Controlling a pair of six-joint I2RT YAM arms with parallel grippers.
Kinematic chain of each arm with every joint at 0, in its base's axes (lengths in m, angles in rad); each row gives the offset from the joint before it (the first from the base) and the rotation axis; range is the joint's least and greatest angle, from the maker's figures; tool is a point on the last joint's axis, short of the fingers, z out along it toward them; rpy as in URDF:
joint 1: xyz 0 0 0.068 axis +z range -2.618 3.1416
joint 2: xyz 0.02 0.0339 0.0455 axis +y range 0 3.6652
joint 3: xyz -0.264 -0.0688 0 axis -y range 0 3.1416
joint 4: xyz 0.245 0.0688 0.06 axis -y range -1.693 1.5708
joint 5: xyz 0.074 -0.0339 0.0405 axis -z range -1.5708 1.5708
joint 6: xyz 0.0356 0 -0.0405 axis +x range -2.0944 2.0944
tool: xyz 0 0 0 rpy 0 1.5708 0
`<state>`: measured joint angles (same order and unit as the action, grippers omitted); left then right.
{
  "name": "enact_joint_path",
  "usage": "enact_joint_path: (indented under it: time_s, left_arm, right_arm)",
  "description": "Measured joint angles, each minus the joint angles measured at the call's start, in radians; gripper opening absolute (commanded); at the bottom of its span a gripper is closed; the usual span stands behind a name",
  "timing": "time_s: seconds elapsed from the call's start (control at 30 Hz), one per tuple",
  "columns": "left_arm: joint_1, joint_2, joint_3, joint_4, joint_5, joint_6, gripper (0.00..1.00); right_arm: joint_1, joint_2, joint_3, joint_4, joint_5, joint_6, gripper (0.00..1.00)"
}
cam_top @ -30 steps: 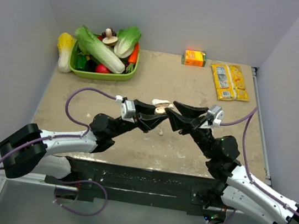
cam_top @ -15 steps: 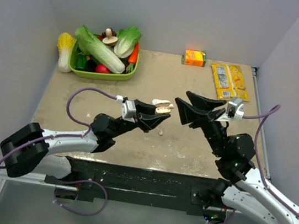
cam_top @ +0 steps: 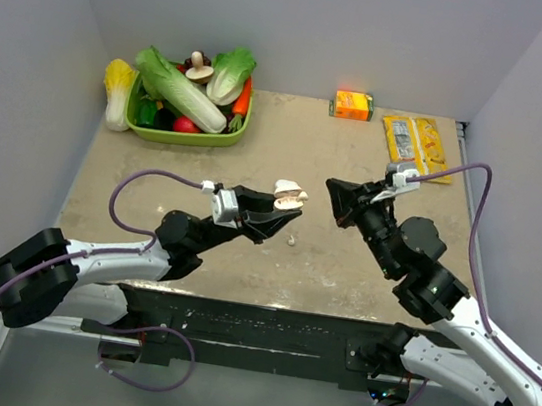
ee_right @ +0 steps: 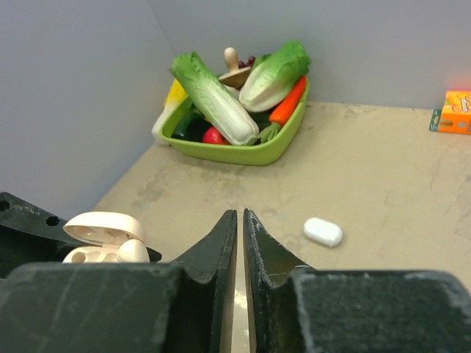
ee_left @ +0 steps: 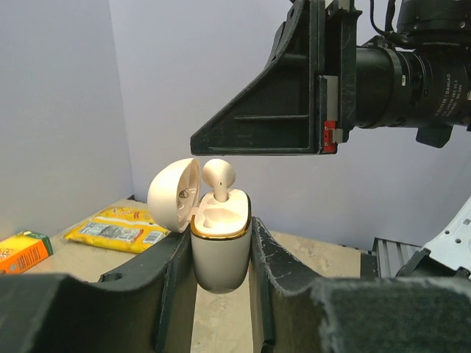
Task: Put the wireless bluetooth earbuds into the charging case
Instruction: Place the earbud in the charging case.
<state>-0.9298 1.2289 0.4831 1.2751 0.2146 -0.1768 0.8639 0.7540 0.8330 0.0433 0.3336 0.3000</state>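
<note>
My left gripper is shut on the charging case, a glossy white oval held upright above the table. Its lid is swung open to the back. One earbud stands stem-down in the case, its head sticking up above the gold rim. Another small white earbud lies on the table below the case. My right gripper hovers a short way right of the case. Its jaws are shut to a thin slit with nothing between them.
A green basket of toy vegetables sits at the back left. An orange box and a yellow packet lie at the back right. Grey walls enclose the table on three sides.
My right gripper was at the case, then pulled back to the right with jaws open, and has now shut empty. The earbud stays in the case, and the left gripper has barely moved.
</note>
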Motion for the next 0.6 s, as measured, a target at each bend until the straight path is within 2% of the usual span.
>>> enact_joint_path:
  time_s: [0.1,0.13,0.17,0.27,0.6]
  left_arm:
    - [0.000,0.000,-0.007,-0.002,-0.002,0.013,0.00]
    - [0.000,0.000,-0.007,-0.002,-0.002,0.015,0.00]
    - [0.000,0.000,-0.007,-0.001,-0.004,0.017,0.00]
    - [0.000,0.000,-0.007,-0.002,-0.010,0.024,0.00]
    - [0.000,0.000,-0.007,-0.002,-0.021,0.040,0.00]
  right_arm:
    - [0.000,0.006,0.006,-0.044,0.000,0.001,0.19]
    - [0.000,0.006,0.008,-0.054,-0.003,0.002,0.23]
    - [0.000,0.007,0.011,-0.065,-0.007,0.004,0.34]
    - [0.000,0.020,0.034,-0.093,-0.021,0.008,0.45]
    - [0.000,0.032,0.046,-0.115,-0.081,0.006,0.48]
